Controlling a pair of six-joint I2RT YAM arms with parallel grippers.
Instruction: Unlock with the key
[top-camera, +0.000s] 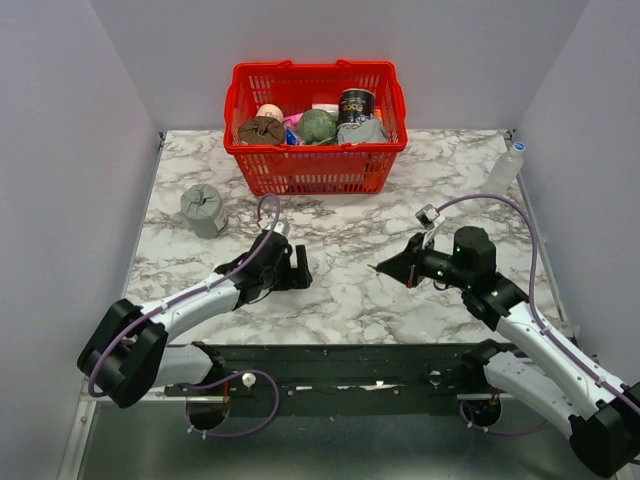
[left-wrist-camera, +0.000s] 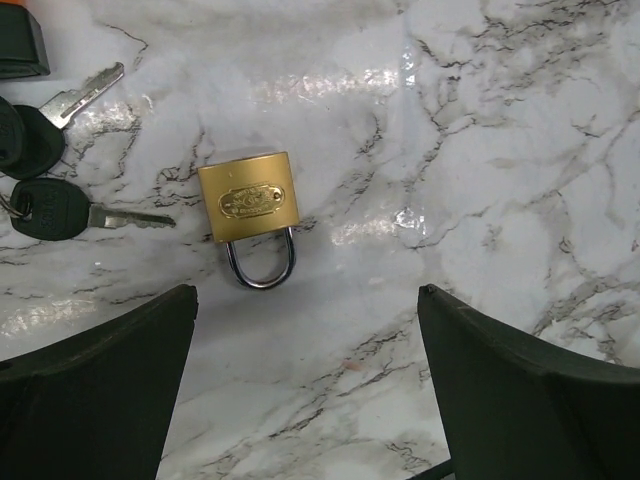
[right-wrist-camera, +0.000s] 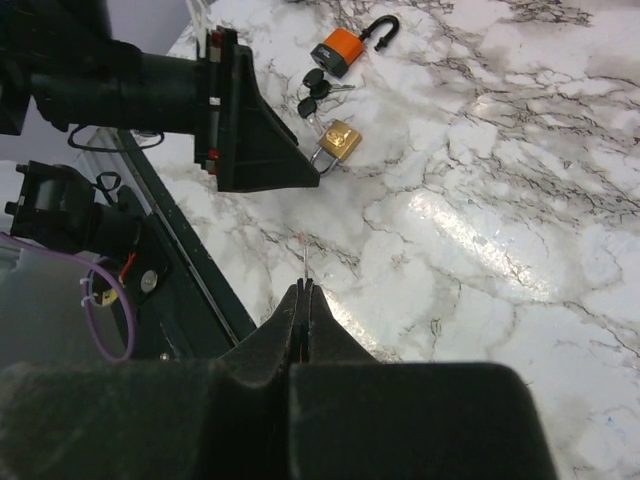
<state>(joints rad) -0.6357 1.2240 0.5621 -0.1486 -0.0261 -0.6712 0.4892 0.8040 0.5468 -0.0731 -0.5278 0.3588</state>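
Key (left-wrist-camera: 85, 213) beside brass padlock (left-wrist-camera: 250, 212) appears in wrist views (hidden overhead).

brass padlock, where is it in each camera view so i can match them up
Top external: cannot be made out, probably hidden under the left gripper.
Left wrist: brass padlock left of centre, with black-headed keys to its left.
Right wrist: brass padlock in the upper middle, below the orange padlock.
Shared landmark: the open left gripper, next to the padlock's spot in every view.

Left arm (top-camera: 185, 308) and right arm (top-camera: 545, 340) white-shelled, black-jointed; purple cables (top-camera: 521, 212); black pincer fingers (left-wrist-camera: 100, 400)
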